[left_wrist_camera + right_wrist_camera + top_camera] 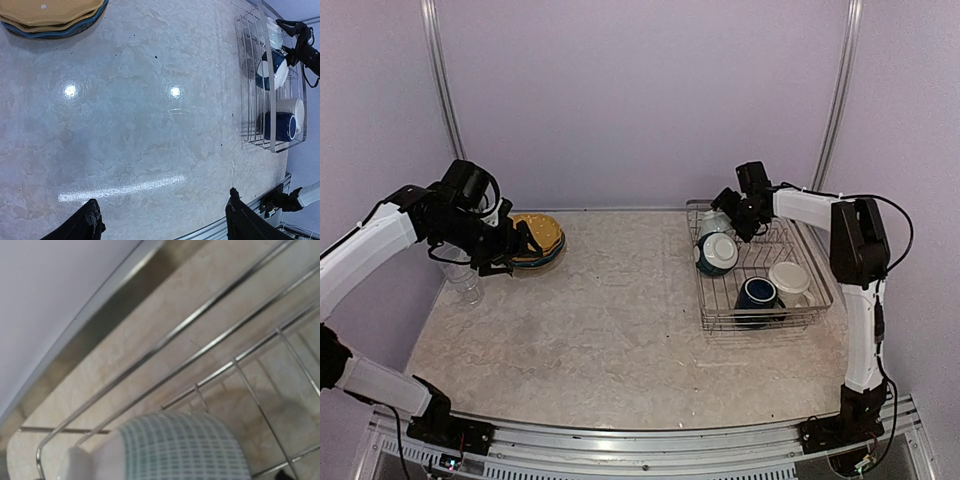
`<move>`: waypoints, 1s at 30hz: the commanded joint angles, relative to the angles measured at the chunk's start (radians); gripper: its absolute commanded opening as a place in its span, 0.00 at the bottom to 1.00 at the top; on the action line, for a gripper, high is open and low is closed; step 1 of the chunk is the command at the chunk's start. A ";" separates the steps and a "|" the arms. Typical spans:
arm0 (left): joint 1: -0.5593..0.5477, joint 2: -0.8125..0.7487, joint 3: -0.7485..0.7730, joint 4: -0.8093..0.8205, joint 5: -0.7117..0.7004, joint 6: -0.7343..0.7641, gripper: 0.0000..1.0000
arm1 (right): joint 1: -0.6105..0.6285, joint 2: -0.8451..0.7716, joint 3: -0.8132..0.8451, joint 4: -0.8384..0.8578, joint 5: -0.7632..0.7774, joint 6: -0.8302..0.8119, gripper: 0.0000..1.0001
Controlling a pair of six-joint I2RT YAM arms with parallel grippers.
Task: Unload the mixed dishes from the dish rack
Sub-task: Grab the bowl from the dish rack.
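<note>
Hovering right hand point(731, 226) over dish rack point(765, 322) far corner.

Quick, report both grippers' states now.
Left gripper: open, empty, near the plate stack.
Right gripper: open, holding nothing, above the checked cup in the dish rack.
</note>
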 commanded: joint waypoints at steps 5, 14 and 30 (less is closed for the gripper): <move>-0.008 -0.001 -0.011 0.023 0.013 0.011 0.82 | 0.001 0.043 -0.003 0.002 -0.053 0.005 0.92; -0.007 -0.009 -0.018 0.013 0.009 0.008 0.82 | 0.001 -0.058 -0.062 0.087 -0.045 0.017 0.67; -0.015 -0.008 0.000 0.001 0.015 -0.006 0.82 | -0.016 -0.182 -0.146 0.258 -0.107 -0.050 0.51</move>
